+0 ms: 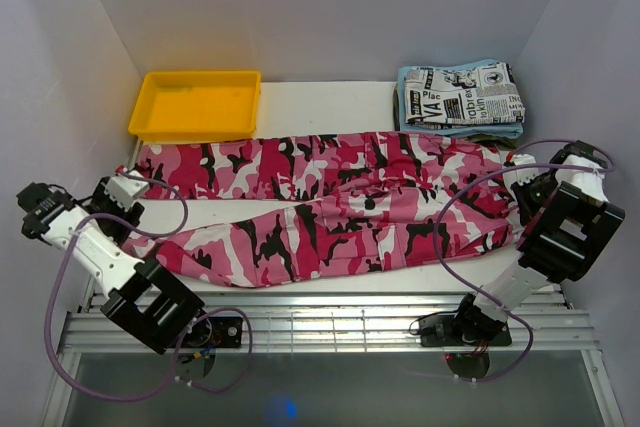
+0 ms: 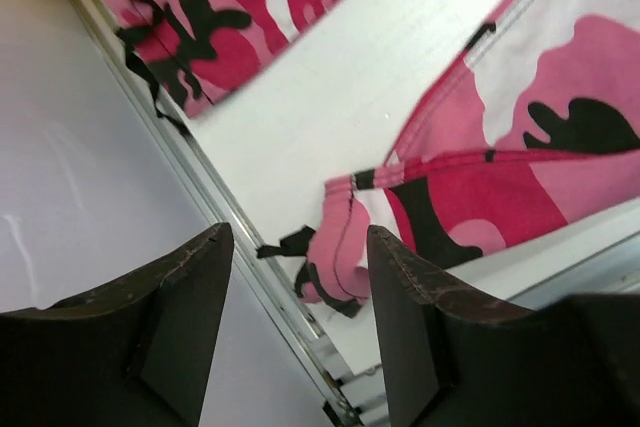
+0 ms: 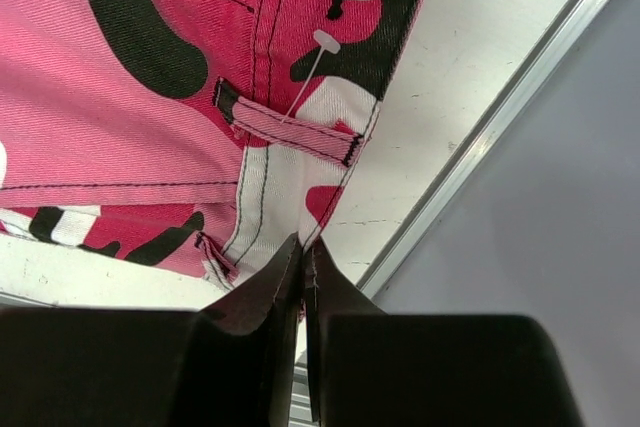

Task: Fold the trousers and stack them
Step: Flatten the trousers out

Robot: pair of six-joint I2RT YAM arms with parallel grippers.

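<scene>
- While the trousers lie unfolded at full length across the bench, the top view puts the left fingers at the leg ends and the right fingers at the waist end. A yellow tray and a newspaper-print garment sit beyond the cloth, well away from both pairs of fingers.
- In the left wrist view, the left fingers are spread wide with nothing between them. The near leg's hem lies just ahead of the tips, in line with the gap, crumpled close to the bench edge. The other leg lies farther ahead and off to the left.
- In the right wrist view, the right fingers are pressed together and seem to pinch the edge of the waistband right at their tips. How much cloth they hold is hidden. A belt loop lies a little ahead of them.
- Judged from this, the fold has hardly begun, and only one end is held.
- If the right pinch has only the seam edge, it could slip once the long, heavy cloth drags.
- If the left fingers close on the crumpled hem, they may catch one layer or miss it near the bench edge. The fold would then come out skewed, or the leg would slide off the side.
</scene>
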